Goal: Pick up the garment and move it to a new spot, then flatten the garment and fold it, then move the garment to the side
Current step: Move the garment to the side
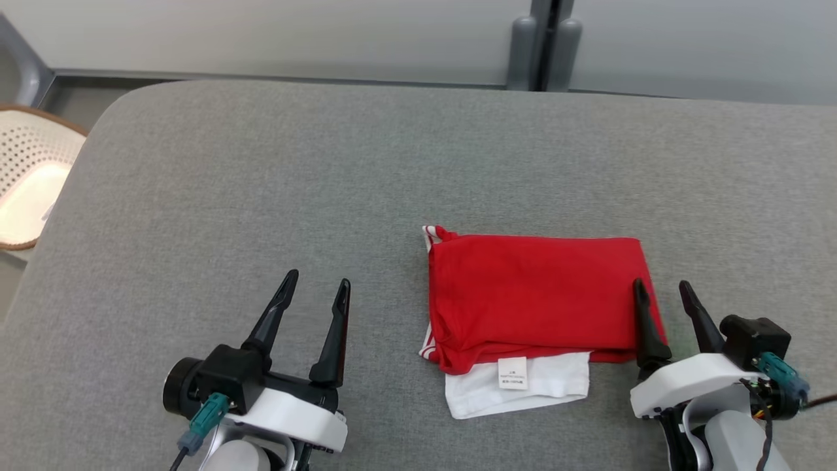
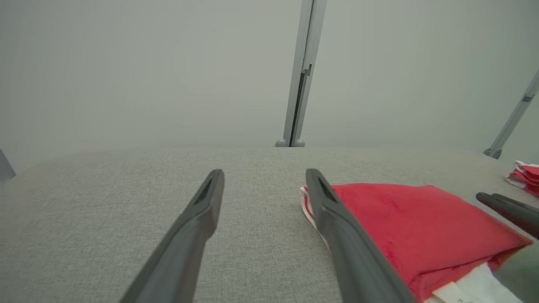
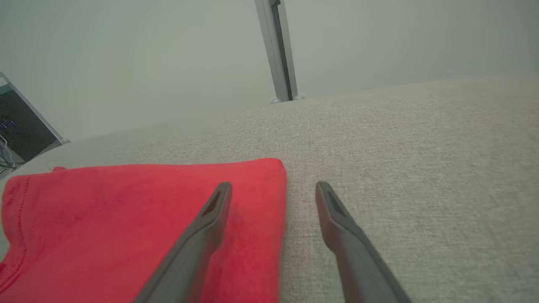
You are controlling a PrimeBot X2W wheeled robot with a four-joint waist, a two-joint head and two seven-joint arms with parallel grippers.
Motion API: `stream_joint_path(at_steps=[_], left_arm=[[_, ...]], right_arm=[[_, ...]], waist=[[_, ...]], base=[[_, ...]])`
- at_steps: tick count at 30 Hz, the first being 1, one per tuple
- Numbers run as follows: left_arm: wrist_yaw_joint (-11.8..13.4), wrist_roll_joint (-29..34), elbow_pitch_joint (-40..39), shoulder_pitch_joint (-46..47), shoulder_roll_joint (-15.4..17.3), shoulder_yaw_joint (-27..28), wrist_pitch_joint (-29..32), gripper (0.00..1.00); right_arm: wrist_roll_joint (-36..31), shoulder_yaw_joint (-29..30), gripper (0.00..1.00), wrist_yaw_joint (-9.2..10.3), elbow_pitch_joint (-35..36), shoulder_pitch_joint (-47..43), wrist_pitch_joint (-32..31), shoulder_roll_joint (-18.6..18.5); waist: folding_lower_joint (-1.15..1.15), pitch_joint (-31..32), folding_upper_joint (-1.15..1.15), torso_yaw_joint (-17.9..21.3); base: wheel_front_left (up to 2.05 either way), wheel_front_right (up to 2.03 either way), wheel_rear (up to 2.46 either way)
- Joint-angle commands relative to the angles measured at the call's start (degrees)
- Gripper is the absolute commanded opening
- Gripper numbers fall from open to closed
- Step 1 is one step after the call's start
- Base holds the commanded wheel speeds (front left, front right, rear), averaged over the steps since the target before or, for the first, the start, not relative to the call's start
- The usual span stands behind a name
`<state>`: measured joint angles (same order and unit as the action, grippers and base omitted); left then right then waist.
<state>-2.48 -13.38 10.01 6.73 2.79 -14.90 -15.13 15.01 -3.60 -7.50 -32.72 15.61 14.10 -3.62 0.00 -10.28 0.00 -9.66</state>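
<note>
Grey surface [image 1: 261, 163] free left of and beyond garment [image 1: 533, 297]; garment lies centre-right, its right edge under right pincer [image 1: 662, 284].

Head camera looks down; both low wrist views share the garment [image 1: 536, 294]

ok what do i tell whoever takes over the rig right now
Left gripper: jaws open, empty, over the bare grey padded surface left of the red garment.
Right gripper: jaws open, empty, at its right edge, one finger over the cloth, one beside it.
Garment: folded rectangle, white layer with label showing at the near edge.
Done: fold, it seems. Left: likely moving it aside.
</note>
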Motion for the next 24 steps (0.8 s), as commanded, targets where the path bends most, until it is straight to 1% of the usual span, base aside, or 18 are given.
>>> stream_joint_path(at_steps=[1,7,8,9,10,14,16,18,21,24], left_arm=[[0.2,-0.2,-0.3,1.2,0.2,-0.3,0.0,1.0],[0.8,-0.1,-0.4,1.9,0.2,-0.7,0.0,1.0],[0.9,-0.1,-0.5,2.0,0.2,-0.7,0.0,1.0],[0.9,-0.1,-0.5,2.0,0.2,-0.7,0.0,1.0],[0.9,0.0,-0.6,2.1,0.2,-0.6,0.0,1.0],[0.8,0.9,-0.7,2.0,0.2,-0.5,0.0,1.0],[1.5,1.7,-0.8,2.1,0.2,-0.5,0.0,1.0],[1.5,1.6,-1.3,2.3,0.2,-0.7,0.0,1.0],[1.4,2.2,-2.0,2.3,0.2,-1.5,0.0,1.0],[1.4,2.8,-2.8,2.7,0.2,-2.2,0.0,1.0]], right_arm=[[0.3,-0.1,1.0,0.03,-1.7,1.2,-0.1,-0.1],[0.5,-0.8,1.0,0.03,-7.7,3.4,-0.9,0.0],[0.5,-1.0,0.25,0.03,-8.4,3.7,-0.9,-0.1],[0.5,-1.0,0.25,0.03,-8.4,3.7,-0.9,-0.1],[0.5,-1.1,0.0,0.03,-9.0,3.9,-0.7,-0.1],[-0.5,-2.4,0.0,0.03,-9.6,5.1,0.2,-0.9],[-1.3,-2.9,0.0,0.03,-9.1,5.7,0.7,-1.8],[-3.1,-3.5,0.0,0.03,-8.1,5.9,0.9,-2.9],[-6.2,-5.0,0.0,0.03,-5.8,6.6,1.2,-5.0],[-9.1,-7.7,0.0,0.03,-2.4,7.6,1.1,-7.6]], waist=[[0.0,-1.2,0.0,-1.2],[0.0,-1.9,0.0,-2.0],[0.0,-1.9,0.0,-2.0],[0.0,-1.9,0.0,-2.0],[0.0,-1.9,0.0,-2.0],[0.0,-1.4,0.0,-0.6],[0.0,-0.9,0.0,0.4],[0.0,-0.5,0.0,1.7],[0.0,0.0,0.0,4.3],[0.0,-0.4,0.0,7.9]], base=[[0.0,0.0,0.0],[0.0,0.0,0.0],[0.0,0.0,0.0],[0.0,0.0,0.0],[0.0,0.0,0.0],[0.0,0.0,0.0],[0.0,0.0,0.0],[0.0,0.0,0.0],[0.0,0.0,0.0],[0.0,0.0,0.0]])
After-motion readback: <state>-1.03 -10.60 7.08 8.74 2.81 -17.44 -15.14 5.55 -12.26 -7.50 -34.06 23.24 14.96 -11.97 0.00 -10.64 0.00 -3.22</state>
